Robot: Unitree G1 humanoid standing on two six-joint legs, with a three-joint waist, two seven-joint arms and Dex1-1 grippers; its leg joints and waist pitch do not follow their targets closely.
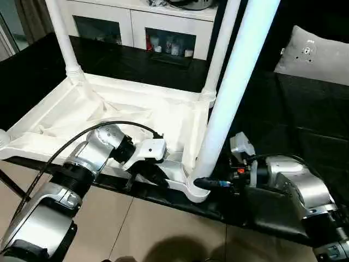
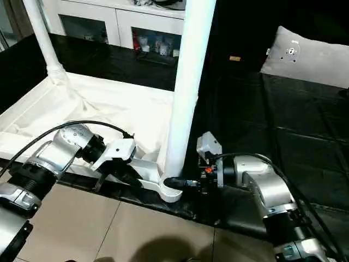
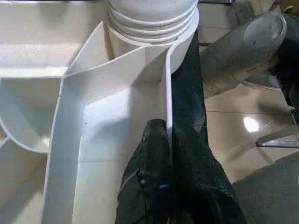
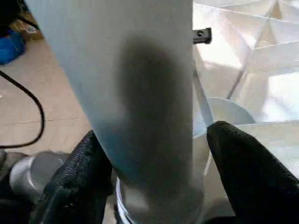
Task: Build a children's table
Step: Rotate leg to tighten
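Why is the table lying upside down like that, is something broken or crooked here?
Nothing looks broken. The table top lies ribbed side up so the legs can go into its corner sockets. Three legs show standing; the near leg leans a little, with the right tool around its base.

1. Upturned table top (image 1: 109,117) lies on the black surface (image 1: 305,109); its ribbed hollow is open from above.
2. Near leg (image 1: 229,98) stands in the corner socket (image 1: 193,191), with right gripper (image 4: 154,177) straddling its base.
3. Left gripper (image 3: 170,154) pinches the near rim beside it.
4. Two far legs (image 1: 62,38) block the back edge.
5. Open black surface to the right, up to the pillow (image 1: 316,54).
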